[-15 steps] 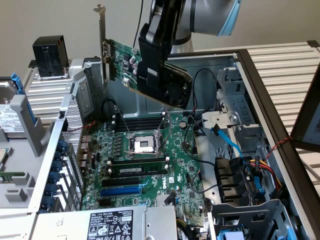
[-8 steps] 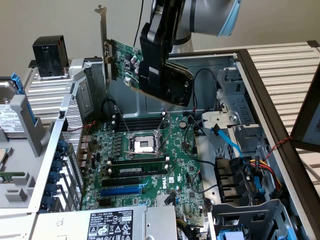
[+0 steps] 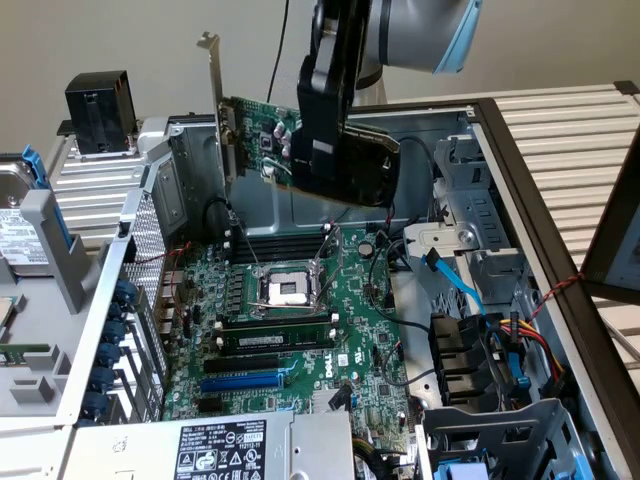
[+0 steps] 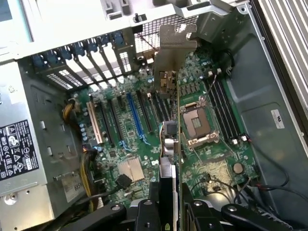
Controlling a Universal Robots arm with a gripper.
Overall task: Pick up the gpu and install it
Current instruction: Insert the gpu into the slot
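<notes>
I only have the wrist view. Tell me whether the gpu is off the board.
Observer: Yes. The gripper holds the gpu in the air, well above the motherboard.
Operator: Say which end points up.
Observer: The bracket end, at the exterior view's left.
Operator: Report anything off to the side.
Observer: A black block sits outside the case, at the exterior view's left.

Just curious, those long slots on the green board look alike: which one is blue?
The blue slot is the only one. Its neighbours on the motherboard are black, and the cream slot lies nearer the power supply.
</notes>
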